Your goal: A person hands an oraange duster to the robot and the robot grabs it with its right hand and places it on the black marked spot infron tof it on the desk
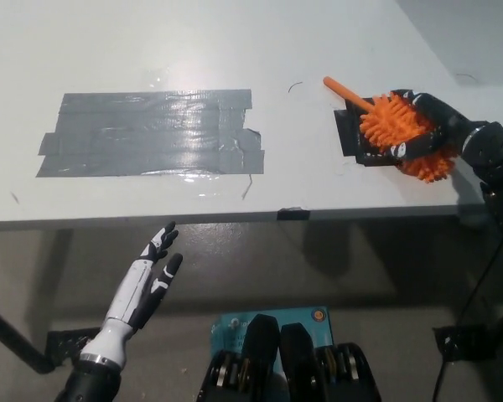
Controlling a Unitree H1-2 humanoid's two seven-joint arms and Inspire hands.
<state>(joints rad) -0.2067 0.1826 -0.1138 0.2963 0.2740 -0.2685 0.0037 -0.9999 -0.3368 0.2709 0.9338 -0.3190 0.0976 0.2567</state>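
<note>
The orange duster has a fluffy orange head and a thin orange handle pointing up-left. It lies over the black marked patch at the right of the white desk. My black right hand is wrapped around the duster's head, pressing it down on the patch. Most of the black patch is hidden under the duster and hand. My white left hand hangs below the desk's front edge at the lower left, fingers spread and holding nothing.
A large grey tape patch covers the desk's left middle. The desk's front edge runs across the picture, with dark floor and a desk leg below.
</note>
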